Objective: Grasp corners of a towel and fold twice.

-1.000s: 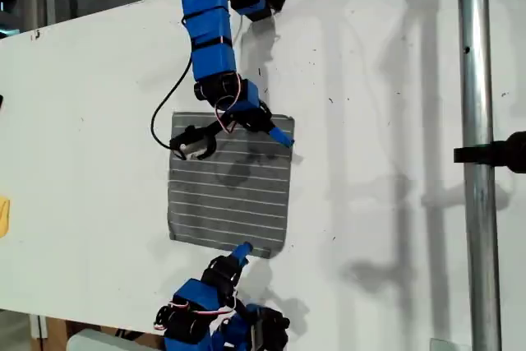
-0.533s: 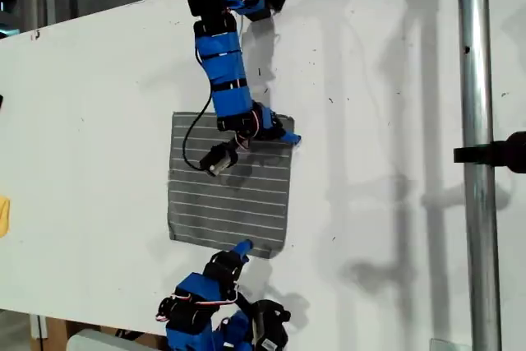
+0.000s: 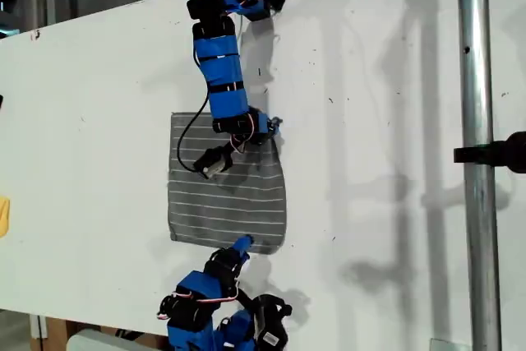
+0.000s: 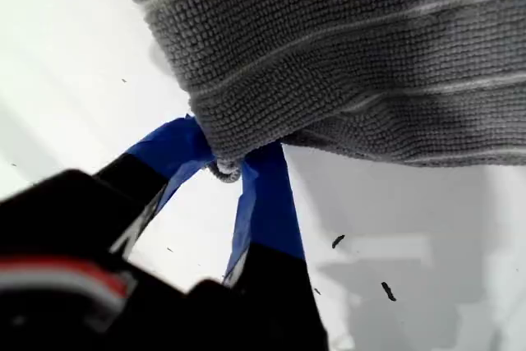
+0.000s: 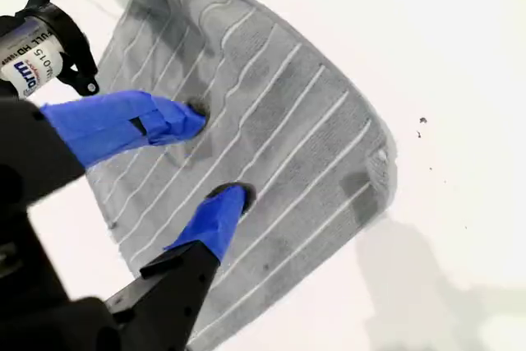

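Spreading across the middle of the white flat tabletop (image 3: 99,121), the grey soft cloth towel with thin white parallel stripes (image 3: 226,195) lies mostly flat. Its edge toward the exterior view's left is straight and on the surface.

Moving rightward, my first gripper (image 3: 269,127) reaches in from the top of the exterior view on its blue segmented arm. It sits at the towel's upper corner toward the exterior view's right. In the first wrist view the two blue-taped jaws are pinched together on that rounded grey corner (image 4: 226,158), with the cloth bunched between their tips. The fabric around it is raised off the table, so that side of the towel is drawn inward and rumpled.

My second gripper (image 3: 241,246) comes in from the bottom of the exterior view, at the towel's lower edge. In the second wrist view its jaws (image 5: 214,156) stand spread apart, both blue tips over the striped fabric and held well above it. Nothing is gripped between them.

Well apart from the towel, toward the exterior view's right, a shiny metal upright pole (image 3: 472,162) carries a black clamp (image 3: 493,152).
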Available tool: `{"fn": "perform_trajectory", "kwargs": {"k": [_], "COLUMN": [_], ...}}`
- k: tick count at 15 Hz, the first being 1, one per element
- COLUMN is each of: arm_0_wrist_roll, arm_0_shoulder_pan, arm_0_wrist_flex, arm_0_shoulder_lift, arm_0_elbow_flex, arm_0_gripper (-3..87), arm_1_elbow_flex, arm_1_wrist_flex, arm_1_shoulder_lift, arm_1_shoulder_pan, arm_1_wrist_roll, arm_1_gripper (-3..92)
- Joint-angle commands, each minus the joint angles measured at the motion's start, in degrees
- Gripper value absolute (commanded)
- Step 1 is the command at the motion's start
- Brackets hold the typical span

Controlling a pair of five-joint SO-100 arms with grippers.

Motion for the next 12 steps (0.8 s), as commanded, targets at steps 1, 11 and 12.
{"fn": "perform_trajectory", "kwargs": {"k": [1, 11, 12], "arm_0_wrist_roll": [-0.3, -9.0, -10.3], "arm_0_shoulder_pan": [1.7, 2.5, 3.4], "arm_0_wrist_flex": [-5.4, -40.3, -38.9], "arm_0_shoulder_lift": [0.4, -6.1, -10.5], "arm_0_elbow_flex": [3.5, 43.0, 40.3], "arm_0_gripper": [22.6, 21.5, 22.0], "arm_1_elbow_flex": [-2.8, -2.7, -2.7], "arm_1_wrist_flex": [-1.0, -1.4, -1.4], "arm_1_shoulder_lift": [1.9, 5.4, 5.7], "arm_1_shoulder_pan": [-0.6, -2.4, -2.5], "arm_1_wrist_roll": [0.5, 3.0, 3.2], "arm_1_gripper": [-0.3, -0.3, -0.3]}}
